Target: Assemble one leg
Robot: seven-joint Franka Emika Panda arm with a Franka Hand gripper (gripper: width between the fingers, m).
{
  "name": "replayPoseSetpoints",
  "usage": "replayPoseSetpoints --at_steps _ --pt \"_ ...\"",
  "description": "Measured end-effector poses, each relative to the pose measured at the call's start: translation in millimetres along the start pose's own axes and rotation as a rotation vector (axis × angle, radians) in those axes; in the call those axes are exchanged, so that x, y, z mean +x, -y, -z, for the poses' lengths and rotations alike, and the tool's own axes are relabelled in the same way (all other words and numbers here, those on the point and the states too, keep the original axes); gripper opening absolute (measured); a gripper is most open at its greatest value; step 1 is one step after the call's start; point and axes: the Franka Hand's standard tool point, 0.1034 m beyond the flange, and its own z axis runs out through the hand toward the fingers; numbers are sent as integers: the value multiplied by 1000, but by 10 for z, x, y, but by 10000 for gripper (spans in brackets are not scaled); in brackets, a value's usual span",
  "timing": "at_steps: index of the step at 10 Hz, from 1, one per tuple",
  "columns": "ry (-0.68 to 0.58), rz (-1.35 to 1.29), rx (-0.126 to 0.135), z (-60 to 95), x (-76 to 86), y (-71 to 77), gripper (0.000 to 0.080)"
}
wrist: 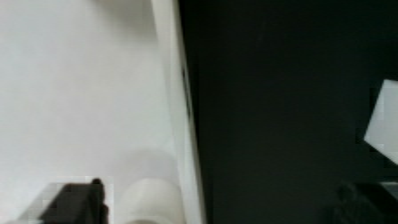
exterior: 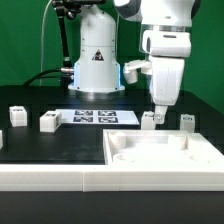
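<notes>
Several small white legs with black-and-white tags lie on the black table: two at the exterior view's left (exterior: 18, 115) (exterior: 48, 122), and two just behind the tray (exterior: 150, 118) (exterior: 187, 121). My gripper (exterior: 160, 107) hangs over the far edge of the large white tray (exterior: 120, 170), close beside the leg at the tray's rim. In the wrist view the gripper (wrist: 217, 206) is open, with its fingers (wrist: 71, 203) wide apart across the tray's rim (wrist: 178, 110). It holds nothing. A white part (wrist: 384, 120), cut off by the frame edge, lies on the table.
The marker board (exterior: 95, 117) lies flat in front of the robot base (exterior: 97, 60). A pale rounded bump (wrist: 153, 203) stands on the tray's surface between the fingers. Black table (wrist: 285, 100) shows beside the tray.
</notes>
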Motion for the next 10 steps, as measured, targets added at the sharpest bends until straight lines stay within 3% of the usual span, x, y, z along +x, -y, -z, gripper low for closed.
replayPoseSetpoints --at_steps 3,6,10 --pt "-1 -178 1 -3 5 6 648" --pt "-50 -589 -26 -17 137 136 648" --pt "-101 -980 -2 -52 330 184 648"
